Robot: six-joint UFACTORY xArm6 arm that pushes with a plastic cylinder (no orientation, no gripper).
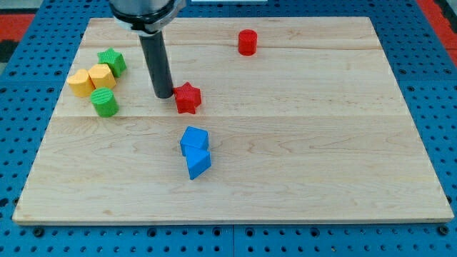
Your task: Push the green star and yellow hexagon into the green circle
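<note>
The green star [112, 61] sits at the view's upper left. A yellow hexagon [102, 76] lies just below it, touching it. The green circle, a short cylinder [104, 102], stands just below the hexagon. A second yellow block [81, 83] lies against the hexagon's left side. My tip [163, 95] rests on the board to the right of this cluster, just left of a red star [188, 98], close to it or touching it.
A red cylinder [247, 42] stands near the view's top, right of centre. Two blue blocks [194, 151] lie together below the red star. The wooden board [321, 143] lies on a blue pegboard.
</note>
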